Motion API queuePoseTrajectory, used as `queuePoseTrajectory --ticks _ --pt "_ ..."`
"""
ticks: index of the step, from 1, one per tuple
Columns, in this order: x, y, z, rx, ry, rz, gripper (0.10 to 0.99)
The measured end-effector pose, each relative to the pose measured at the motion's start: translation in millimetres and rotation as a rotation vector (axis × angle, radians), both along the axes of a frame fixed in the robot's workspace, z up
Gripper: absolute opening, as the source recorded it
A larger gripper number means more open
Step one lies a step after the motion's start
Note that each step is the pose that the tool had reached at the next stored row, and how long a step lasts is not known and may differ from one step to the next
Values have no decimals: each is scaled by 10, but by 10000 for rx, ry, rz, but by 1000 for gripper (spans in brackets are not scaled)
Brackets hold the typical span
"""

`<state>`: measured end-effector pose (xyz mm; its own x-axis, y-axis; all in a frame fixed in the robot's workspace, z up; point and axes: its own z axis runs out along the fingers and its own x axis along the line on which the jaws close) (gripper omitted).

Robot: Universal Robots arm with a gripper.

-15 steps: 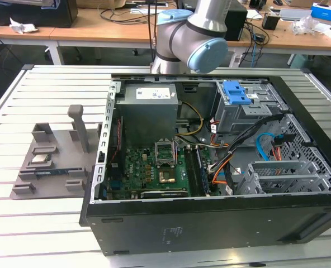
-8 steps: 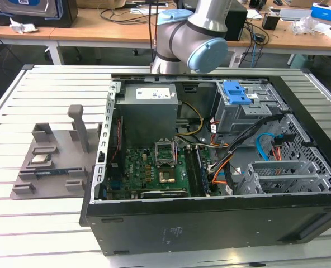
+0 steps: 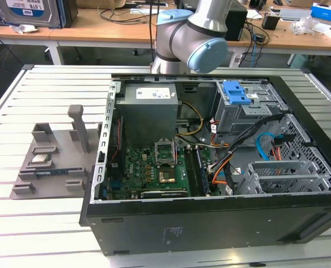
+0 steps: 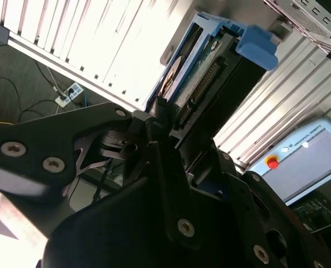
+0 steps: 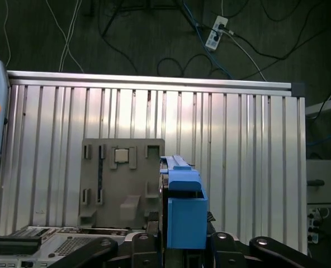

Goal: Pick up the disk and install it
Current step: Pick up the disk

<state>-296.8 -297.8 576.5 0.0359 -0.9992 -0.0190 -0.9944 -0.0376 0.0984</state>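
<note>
Second wrist view: the black pincer [image 4: 162, 120] is clamped on one end of the flat silver disk framed in a bright blue plastic bracket [image 4: 190, 72]. The disk projects away from the jaws and touches nothing else. I judge the step in hand to be carriage of the disk. Because the hold sits at one end, the disk could pivot, so I want a firm clamp and slow, smooth travel.

First wrist view: the disk is seen edge-on. The slatted aluminium desk [image 5: 238, 156] and a grey plastic fixture tray [image 5: 121, 184] lie well beyond it. I judge that the disk's long edges must be held square to the bay that receives it.

Exterior view: the grey-and-blue jointed arm [image 3: 193, 33] rises behind the open black computer case [image 3: 210, 229] lying on the desk. Its upper links leave the frame upward, so I judge the wrist is held high. The grey metal drive cage with a blue latch [image 3: 241, 109] sits in the case's far corner, on the exterior view's right. Cables run near it and must be avoided.
</note>
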Motion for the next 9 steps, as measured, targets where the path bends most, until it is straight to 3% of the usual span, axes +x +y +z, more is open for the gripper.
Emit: queuePoseTrajectory --ticks 4,9 --pt "2 0 -155 1 -1 0 369" --pt "4 0 -270 0 0 0 369"
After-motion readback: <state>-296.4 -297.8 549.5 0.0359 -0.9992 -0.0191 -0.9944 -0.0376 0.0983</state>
